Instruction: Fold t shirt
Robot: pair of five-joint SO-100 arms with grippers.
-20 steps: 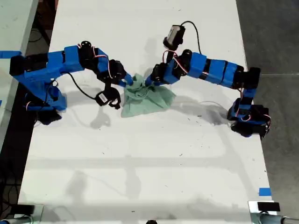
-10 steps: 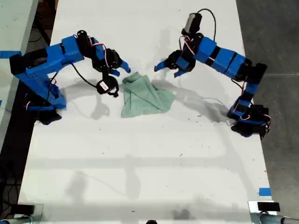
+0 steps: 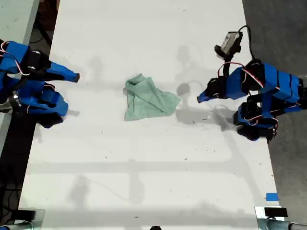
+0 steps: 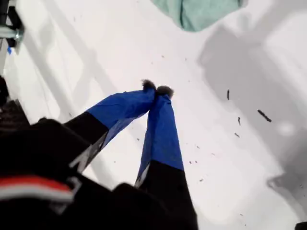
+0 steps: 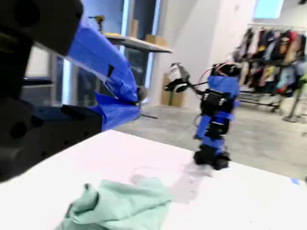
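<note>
T shirt (image 3: 148, 100) lies loose on the table, both my grippers shut and empty

The pale mint-green t shirt sits as a wrinkled, roughly triangular heap on the white table (image 3: 144, 167). It lies near the table's middle in the exterior view, between my two arms. Folds overlap across its top, and one bunched corner points toward the far edge of the table. Nothing touches it.

My first gripper (image 3: 200, 98) is on the exterior view's right, well apart from the cloth, above bare table. Its wrist view shows the two blue-taped jaws pressed together at their dark tips (image 4: 156, 88), holding nothing. The edge of the t shirt (image 4: 199, 12) shows beyond them.

My second gripper (image 3: 76, 76) is on the exterior view's left, near the table's edge and also well apart from the cloth. Its wrist view shows the blue jaws meeting at the tip (image 5: 137, 96) with nothing between them. The crumpled t shirt (image 5: 120, 206) lies on the table below, and my first arm (image 5: 213, 120) stands across the table beyond it. A blurred clothes rack (image 5: 273, 48) shows in the room behind.

A small blue tape mark (image 3: 271, 197) sits near the table's near corner on the exterior view's right.
</note>
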